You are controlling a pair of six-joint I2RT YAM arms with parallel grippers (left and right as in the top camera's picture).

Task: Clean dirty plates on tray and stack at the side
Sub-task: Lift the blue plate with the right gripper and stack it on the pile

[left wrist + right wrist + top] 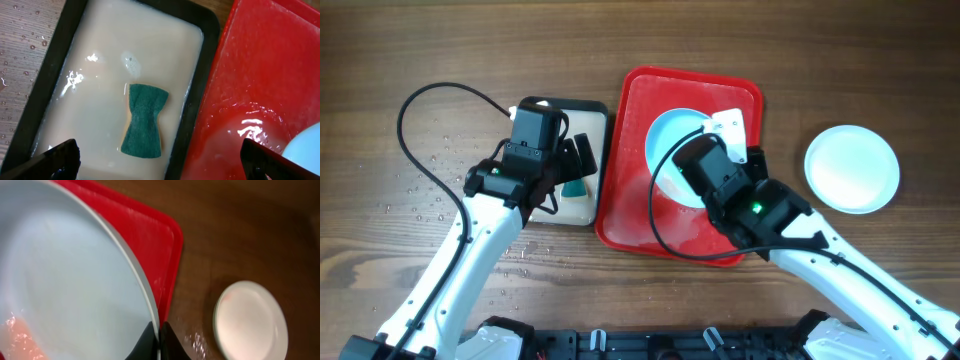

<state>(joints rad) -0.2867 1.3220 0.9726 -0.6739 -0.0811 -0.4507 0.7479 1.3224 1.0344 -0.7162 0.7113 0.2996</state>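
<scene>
One pale blue plate (75, 280) is over the red tray (632, 205), rim pinched in right tool (159, 335); left tool (160, 162) wide above sponge (144, 120). Risk: wet rim slips from thin pinch, plate drops.

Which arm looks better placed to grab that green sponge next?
Left. The left gripper hangs open directly above the sponge in the beige tray; the right gripper is busy clamping the blue plate.
</scene>
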